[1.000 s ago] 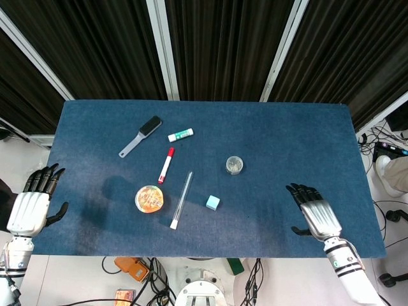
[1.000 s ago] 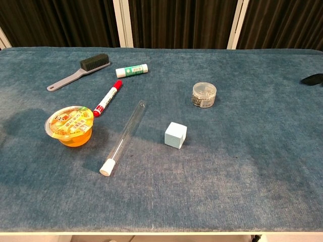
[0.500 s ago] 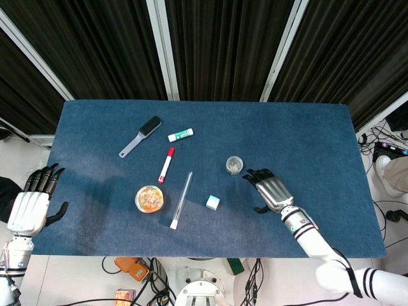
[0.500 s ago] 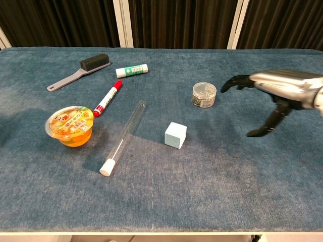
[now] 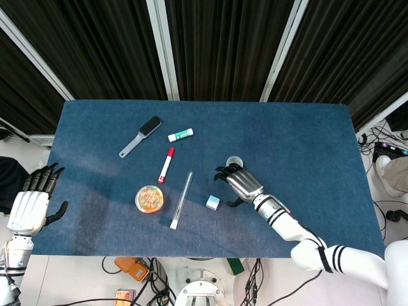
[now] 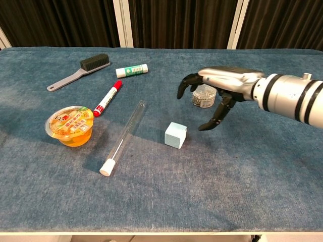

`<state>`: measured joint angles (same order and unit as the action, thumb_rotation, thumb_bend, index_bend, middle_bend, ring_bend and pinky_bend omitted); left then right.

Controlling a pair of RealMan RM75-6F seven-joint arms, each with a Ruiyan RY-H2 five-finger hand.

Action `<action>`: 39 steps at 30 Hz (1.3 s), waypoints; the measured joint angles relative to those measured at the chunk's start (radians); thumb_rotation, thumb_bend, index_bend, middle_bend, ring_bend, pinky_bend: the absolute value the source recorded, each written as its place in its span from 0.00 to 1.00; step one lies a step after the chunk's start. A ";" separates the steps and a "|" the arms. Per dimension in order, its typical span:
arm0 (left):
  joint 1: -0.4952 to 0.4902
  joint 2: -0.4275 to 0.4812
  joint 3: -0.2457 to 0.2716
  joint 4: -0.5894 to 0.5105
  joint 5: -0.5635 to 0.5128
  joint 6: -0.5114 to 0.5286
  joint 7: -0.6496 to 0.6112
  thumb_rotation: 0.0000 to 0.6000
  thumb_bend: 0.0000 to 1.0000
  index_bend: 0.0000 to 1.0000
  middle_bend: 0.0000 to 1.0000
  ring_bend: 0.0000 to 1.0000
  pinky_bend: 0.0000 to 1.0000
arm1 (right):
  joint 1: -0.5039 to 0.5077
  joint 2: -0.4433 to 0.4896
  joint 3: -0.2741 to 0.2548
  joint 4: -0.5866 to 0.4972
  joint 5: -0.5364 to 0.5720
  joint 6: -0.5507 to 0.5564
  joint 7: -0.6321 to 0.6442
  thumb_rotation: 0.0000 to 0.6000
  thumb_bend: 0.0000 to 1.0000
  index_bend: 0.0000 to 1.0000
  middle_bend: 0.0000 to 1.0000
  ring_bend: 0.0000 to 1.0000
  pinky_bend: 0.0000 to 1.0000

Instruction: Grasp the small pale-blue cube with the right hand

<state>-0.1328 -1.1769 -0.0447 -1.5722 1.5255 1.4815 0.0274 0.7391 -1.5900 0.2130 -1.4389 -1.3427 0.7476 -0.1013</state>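
Observation:
The small pale-blue cube [image 5: 212, 203] [image 6: 175, 135] sits on the blue table near its front middle. My right hand [image 5: 241, 183] [image 6: 222, 85] hovers just right of and behind the cube, palm down, fingers spread and curved, holding nothing. Its thumb reaches down to within a short gap of the cube's right side. My left hand [image 5: 32, 203] hangs open off the table's left front corner, seen only in the head view.
A small clear jar [image 6: 204, 96] is partly hidden under my right hand. A glass test tube [image 6: 122, 137], a jelly cup [image 6: 69, 126], a red marker [image 6: 107, 99], a glue stick [image 6: 131, 70] and a grey brush [image 6: 78, 71] lie to the cube's left.
My right hand has swept leftward from the table's right side to just beside the cube, now covering part of the jar. The left hand and the objects have stayed put.

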 measured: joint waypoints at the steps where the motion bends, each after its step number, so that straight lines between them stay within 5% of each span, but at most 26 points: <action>1: 0.000 0.000 0.000 0.000 0.001 0.001 0.000 1.00 0.33 0.08 0.00 0.00 0.08 | 0.013 -0.007 -0.001 0.012 -0.013 -0.010 0.033 1.00 0.26 0.35 0.22 0.25 0.18; 24: -0.001 -0.002 -0.002 0.002 -0.001 0.002 -0.006 1.00 0.33 0.08 0.00 0.00 0.08 | 0.135 -0.093 -0.062 0.158 -0.090 -0.073 0.257 1.00 0.26 0.48 0.24 0.27 0.18; 39: 0.000 -0.002 -0.002 0.003 0.001 0.005 -0.009 1.00 0.33 0.08 0.00 0.00 0.08 | 0.149 -0.098 -0.082 0.155 -0.139 -0.007 0.357 1.00 0.44 0.64 0.28 0.31 0.19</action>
<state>-0.1330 -1.1793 -0.0467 -1.5690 1.5262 1.4863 0.0181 0.8884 -1.6876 0.1307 -1.2837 -1.4813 0.7406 0.2552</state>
